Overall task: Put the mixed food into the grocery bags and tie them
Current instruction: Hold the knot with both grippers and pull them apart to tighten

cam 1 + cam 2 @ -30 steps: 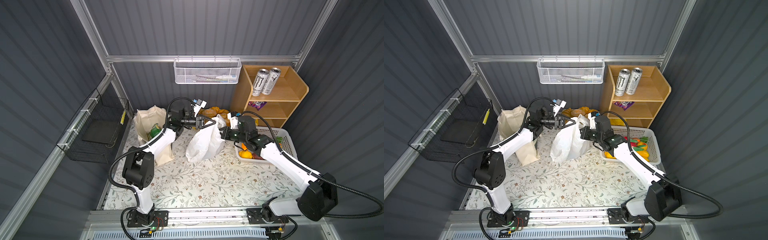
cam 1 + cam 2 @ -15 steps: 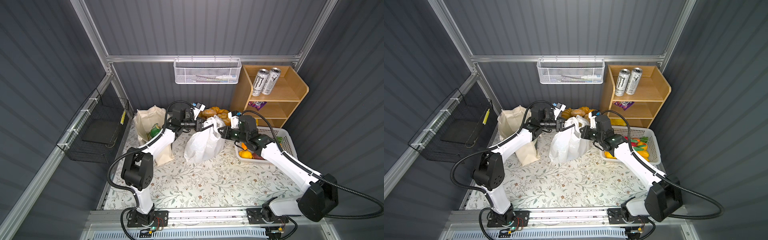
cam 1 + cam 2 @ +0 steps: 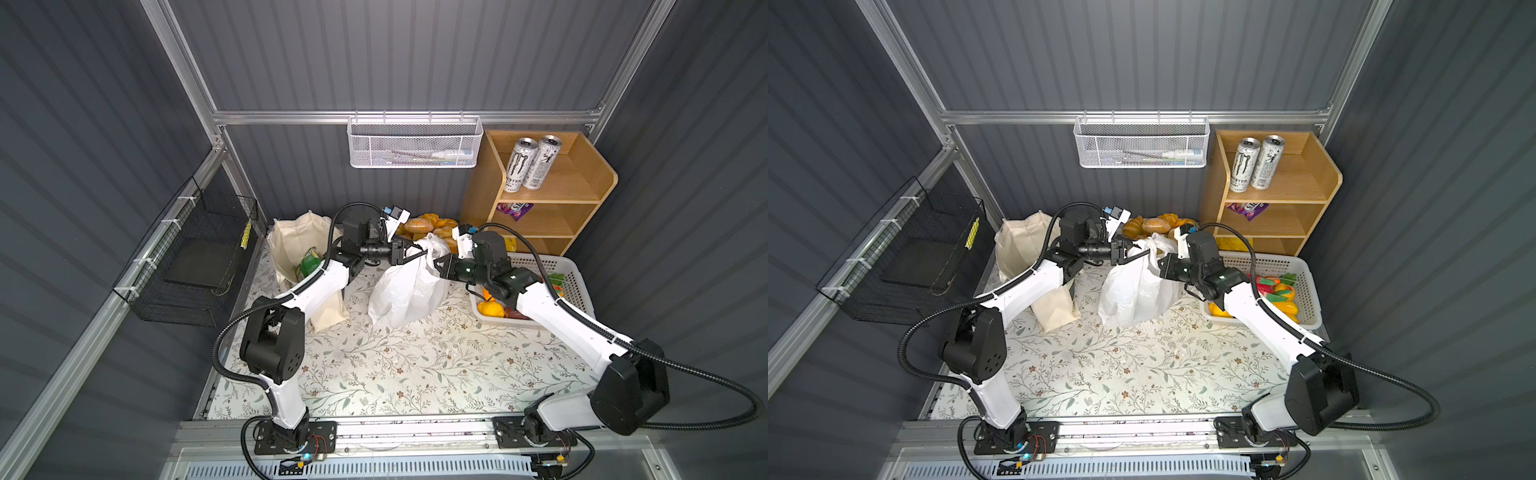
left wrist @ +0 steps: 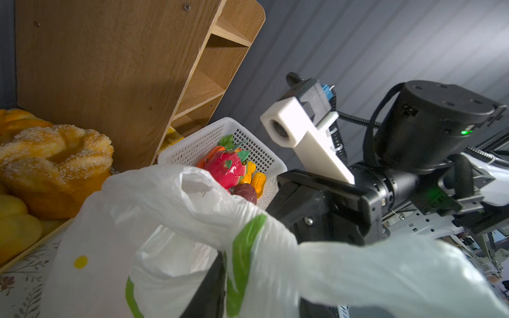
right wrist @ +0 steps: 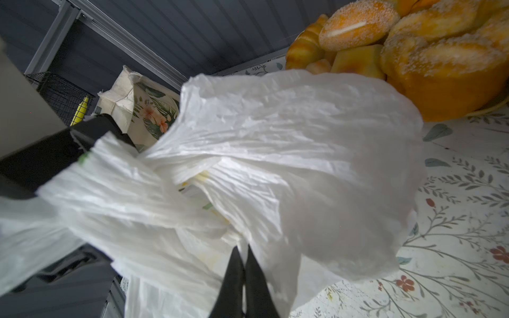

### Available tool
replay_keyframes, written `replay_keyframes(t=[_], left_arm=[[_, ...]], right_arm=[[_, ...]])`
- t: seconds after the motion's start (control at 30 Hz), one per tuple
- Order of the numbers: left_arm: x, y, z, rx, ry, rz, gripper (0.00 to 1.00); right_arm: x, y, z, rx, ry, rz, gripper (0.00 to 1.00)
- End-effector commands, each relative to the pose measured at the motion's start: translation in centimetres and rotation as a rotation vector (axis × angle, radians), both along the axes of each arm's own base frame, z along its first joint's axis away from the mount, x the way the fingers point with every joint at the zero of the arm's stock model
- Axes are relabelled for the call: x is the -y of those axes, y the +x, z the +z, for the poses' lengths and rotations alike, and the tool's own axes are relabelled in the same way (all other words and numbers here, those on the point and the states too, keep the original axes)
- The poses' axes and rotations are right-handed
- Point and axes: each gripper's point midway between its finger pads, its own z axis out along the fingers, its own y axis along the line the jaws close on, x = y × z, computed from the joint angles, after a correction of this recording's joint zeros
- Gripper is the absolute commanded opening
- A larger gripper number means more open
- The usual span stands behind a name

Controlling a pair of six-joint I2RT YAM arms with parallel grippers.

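Between the left gripper [image 3: 411, 253] and right gripper [image 3: 436, 264] stands one white plastic bag [image 3: 405, 291]: right pinched tight on its top, left jaws partway apart at one handle. Left of the left gripper, one canvas tote [image 3: 291, 237] holds one green packet [image 3: 309, 264].

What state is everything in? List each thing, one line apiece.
Bag: upright, untied.
Left gripper: open, at bag handle.
Right gripper: shut on bag.
Tote: upright, open, green packet inside.
Basket: holding toy produce.
Cans: upright on shelf.
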Motion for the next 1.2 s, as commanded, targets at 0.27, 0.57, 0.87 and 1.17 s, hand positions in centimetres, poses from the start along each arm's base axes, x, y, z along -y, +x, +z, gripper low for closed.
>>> replay_keyframes(t=[0.27,0.57,0.87,1.17], left_arm=[[2.2,-0.5,0.2,0.005,-0.018,0.0,0.37],[2.4,-1.0,-0.6,0.001,-0.025,0.01,0.37],[2.0,-1.0,-2.3,0.01,0.037,0.068,0.42],[3.0,-0.3,-0.2,0.043,-0.08,0.103,0.42]], right_arm=[[-0.2,-0.2,1.0,0.026,0.02,0.012,0.0],[0.4,-0.2,1.5,0.048,0.007,-0.009,0.0],[0.4,-0.4,1.7,0.048,0.008,-0.001,0.0],[0.5,-0.6,0.9,0.027,0.003,0.0,0.0]])
